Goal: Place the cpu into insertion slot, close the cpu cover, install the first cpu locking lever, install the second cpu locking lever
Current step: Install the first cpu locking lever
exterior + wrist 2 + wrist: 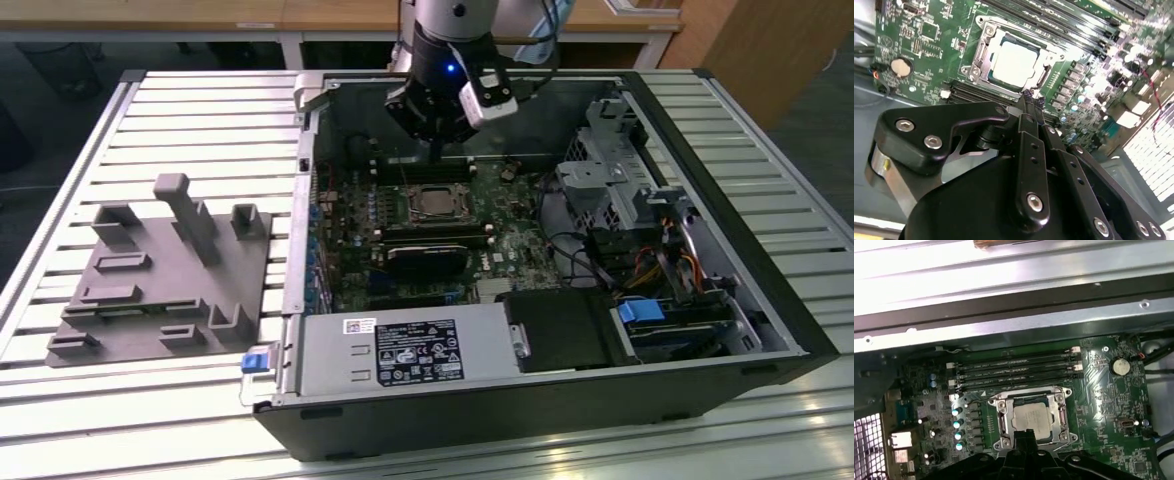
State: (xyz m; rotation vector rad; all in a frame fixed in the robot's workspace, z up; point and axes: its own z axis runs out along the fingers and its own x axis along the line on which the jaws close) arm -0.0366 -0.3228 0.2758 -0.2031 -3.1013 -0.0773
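Hovering here, we are seeing the cpu (1014,62) seated in the slot (995,79), cover (983,52) apparently down, gripper (1032,98) pinched shut and empty; the 2 levers look unclear.

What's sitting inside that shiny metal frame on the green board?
The cpu, its silvery top showing through the window of the cpu cover. Whatever lies under the chip is covered.
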